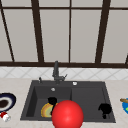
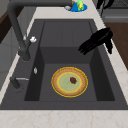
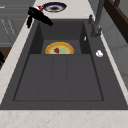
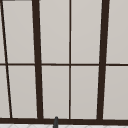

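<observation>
The left hand (image 1: 52, 100) is hovering over the sink's (image 1: 30, 100) basin, just above the yellow-rimmed plate (image 2: 69, 81) lying on the basin floor; its fingers are too dark to read, so I cannot tell if they are released or clenched. The right hand (image 2: 96, 41) is hanging near the front edge of the sink's flat right part, fingers (image 2: 85, 47) straight and released, holding nothing.

A small red bit (image 2: 73, 80) is sitting at the plate's centre. A large red ball (image 1: 67, 114) is blocking the front view at 6 o'clock, covering part of the plate. The faucet (image 1: 56, 71) is standing at 12 o'clock behind the sink. On the worktop (image 1: 15, 85), a dark bowl (image 1: 6, 101) is sitting at 9 o'clock and a blue dish (image 1: 125, 105), cut off by the frame, at 3 o'clock.
</observation>
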Tool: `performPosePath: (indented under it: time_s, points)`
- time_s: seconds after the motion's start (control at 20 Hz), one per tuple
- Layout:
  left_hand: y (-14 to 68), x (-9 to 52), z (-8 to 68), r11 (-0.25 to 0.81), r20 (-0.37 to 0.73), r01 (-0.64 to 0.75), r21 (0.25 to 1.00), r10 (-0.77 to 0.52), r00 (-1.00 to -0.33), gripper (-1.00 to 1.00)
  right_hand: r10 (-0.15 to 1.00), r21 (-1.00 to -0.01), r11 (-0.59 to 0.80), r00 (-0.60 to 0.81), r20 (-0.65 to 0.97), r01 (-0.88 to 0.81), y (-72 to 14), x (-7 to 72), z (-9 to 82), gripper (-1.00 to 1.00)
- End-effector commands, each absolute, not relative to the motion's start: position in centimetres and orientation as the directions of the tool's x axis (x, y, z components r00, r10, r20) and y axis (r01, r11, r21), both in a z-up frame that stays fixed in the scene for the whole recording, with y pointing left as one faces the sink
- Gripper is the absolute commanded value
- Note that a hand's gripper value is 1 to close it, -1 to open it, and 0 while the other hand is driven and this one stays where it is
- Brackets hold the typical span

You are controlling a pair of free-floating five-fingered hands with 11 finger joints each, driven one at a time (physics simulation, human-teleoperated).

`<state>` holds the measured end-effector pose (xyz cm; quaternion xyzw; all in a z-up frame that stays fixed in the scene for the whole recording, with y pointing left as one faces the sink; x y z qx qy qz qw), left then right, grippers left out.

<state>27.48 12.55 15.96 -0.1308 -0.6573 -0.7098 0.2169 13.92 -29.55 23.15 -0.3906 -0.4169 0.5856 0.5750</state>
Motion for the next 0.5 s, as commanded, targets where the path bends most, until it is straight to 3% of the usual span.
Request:
performPosePath:
  time_s: [0.0, 0.45]
  points:
    - [12.6, 30.6, 13.9, 0.020, 0.442, 0.442, 0.897, -0.104, -0.891, -1.00, 0.999, -0.938, 0.009, -0.034, 0.022, -0.348, -29.5, 13.9, 23.1, 0.00]
    - [13.7, 33.6, 9.4, 0.086, 0.419, 0.410, 0.908, -0.153, -0.895, -1.00, 0.999, -0.938, 0.009, -0.034, 0.022, -0.348, -29.5, 13.9, 23.1, 0.00]
